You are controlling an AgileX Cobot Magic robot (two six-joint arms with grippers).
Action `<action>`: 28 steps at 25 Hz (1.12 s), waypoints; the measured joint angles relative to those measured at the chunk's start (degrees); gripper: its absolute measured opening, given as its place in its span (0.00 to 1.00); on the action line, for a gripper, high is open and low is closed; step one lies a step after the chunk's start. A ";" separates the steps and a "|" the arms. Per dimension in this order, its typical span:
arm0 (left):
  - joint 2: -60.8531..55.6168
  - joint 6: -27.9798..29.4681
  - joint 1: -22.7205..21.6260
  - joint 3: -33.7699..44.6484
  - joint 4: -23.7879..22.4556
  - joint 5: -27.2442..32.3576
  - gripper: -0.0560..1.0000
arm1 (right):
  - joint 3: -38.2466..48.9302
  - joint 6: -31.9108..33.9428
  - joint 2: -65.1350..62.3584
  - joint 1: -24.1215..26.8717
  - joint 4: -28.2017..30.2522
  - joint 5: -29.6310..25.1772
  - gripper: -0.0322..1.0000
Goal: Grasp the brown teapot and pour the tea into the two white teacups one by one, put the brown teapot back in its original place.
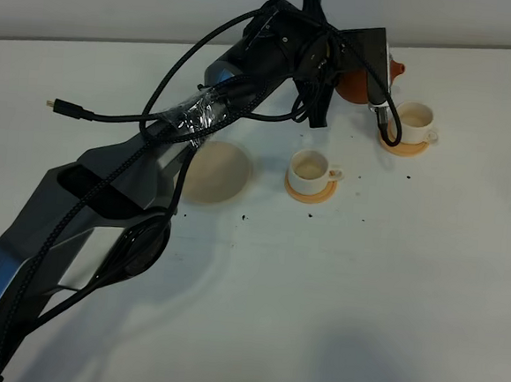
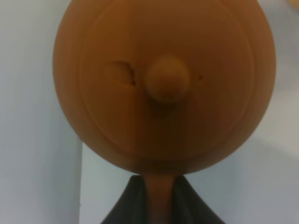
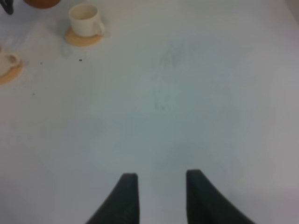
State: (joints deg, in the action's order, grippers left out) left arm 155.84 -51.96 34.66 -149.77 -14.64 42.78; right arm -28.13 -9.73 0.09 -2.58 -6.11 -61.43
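At the far side of the smooth white table [image 1: 425,284], my left gripper [image 2: 159,186] holds the brown teapot [image 1: 360,82] by its loop handle [image 2: 160,210]. In the left wrist view the two dark fingers [image 2: 124,210] pinch that narrow clay strap from both sides, jaws closed on it. The pot fills that view from above. It has a round, squat, matt orange-brown body, a lid outlined by a faint ring, a smooth ball knob [image 2: 167,85] at its centre, and a small crease or chip beside the knob.

From the high camera, most of the pot is hidden behind the black wrist of my left arm [image 1: 104,197]. The short spout [image 1: 396,68] pokes out to the right, near the far teacup [image 1: 416,120]. That cup is a small white cylinder with a side handle, standing on a flat round orange-tan coaster [image 1: 406,150]. The near teacup [image 1: 311,166] has the same shape and sits on its own orange-tan coaster [image 1: 310,192]. It stands between the far cup and the beige coaster [image 1: 217,172].

The beige coaster is a wider, pale, flat disc. It lies bare, well apart from the teapot. Black braided cables [image 1: 199,116], wrapped in shiny clear tape, run along my left arm.

My right gripper [image 3: 161,184] has two dark tapered fingers [image 3: 126,198] standing apart. Only bare table shows between them, and they hold nothing.
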 joint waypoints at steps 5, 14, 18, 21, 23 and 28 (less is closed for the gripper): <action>0.80 -1.24 0.76 0.00 -0.82 -1.09 0.16 | 0.00 0.00 0.00 0.00 0.00 0.00 0.27; 1.99 -3.47 0.76 0.00 -1.96 -1.63 0.16 | 0.00 0.00 0.00 0.00 0.00 0.00 0.27; 1.99 -3.59 0.76 0.00 -3.79 -2.33 0.16 | 0.00 0.00 0.00 0.00 0.00 0.00 0.27; 1.99 -4.69 0.76 0.00 -4.32 -2.74 0.16 | 0.00 0.00 0.00 0.00 0.00 0.00 0.27; 1.99 -5.84 0.86 0.00 -4.60 -2.94 0.16 | 0.00 0.00 0.00 0.00 0.00 0.00 0.27; 1.99 -6.51 1.66 0.00 -5.98 -3.48 0.16 | 0.00 0.00 0.00 0.00 0.00 0.00 0.27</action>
State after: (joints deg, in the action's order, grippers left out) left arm 157.84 -58.47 36.32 -149.77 -20.62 39.30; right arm -28.13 -9.73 0.09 -2.58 -6.11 -61.43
